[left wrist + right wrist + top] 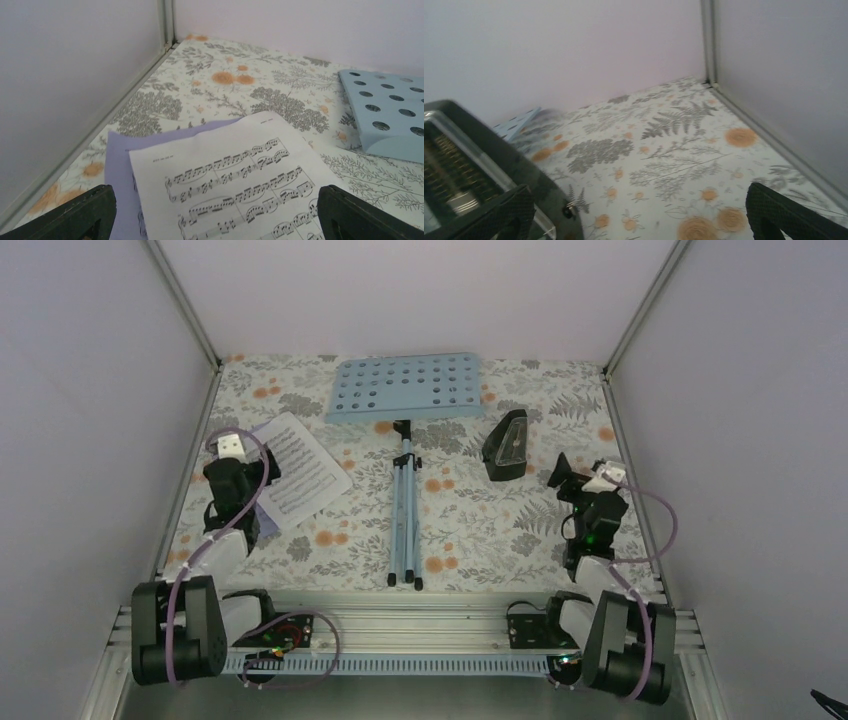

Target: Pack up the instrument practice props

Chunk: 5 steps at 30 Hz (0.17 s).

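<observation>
Left gripper (220, 200) is spread wide over the sheet music (300, 465), a white page on a lavender one, holding nothing. Right gripper (644, 200) is wide open too, right next to the metronome (506, 446). The music stand (405, 388) lies flat mid-table (470, 520)

No words or numbers can be read

The white sheet-music page (235, 185), lower middle of the left wrist view, carries printed staves of notes. A tiny header line near its upper left corner is too small to read.
</observation>
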Available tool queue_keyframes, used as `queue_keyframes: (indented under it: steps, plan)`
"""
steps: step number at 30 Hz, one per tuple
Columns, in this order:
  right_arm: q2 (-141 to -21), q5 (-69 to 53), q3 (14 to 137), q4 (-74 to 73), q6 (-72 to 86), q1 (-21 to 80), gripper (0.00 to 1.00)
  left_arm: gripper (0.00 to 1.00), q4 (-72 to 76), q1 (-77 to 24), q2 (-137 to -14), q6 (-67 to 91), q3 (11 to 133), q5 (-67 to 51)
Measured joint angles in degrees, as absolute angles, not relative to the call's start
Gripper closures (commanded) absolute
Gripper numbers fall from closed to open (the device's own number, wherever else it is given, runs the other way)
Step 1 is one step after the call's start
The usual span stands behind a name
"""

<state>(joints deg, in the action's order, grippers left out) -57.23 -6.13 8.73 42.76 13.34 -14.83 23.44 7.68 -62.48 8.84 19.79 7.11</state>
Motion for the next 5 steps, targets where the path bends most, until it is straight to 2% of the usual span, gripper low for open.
queue_keyframes:
  steps: [5]
  plan:
    - [-63.7, -6.3, 8.6, 49.3, 10.8, -10.4, 0.0, 0.0, 32.4, 7.2, -65.6, 6.2, 17.5, 7.0]
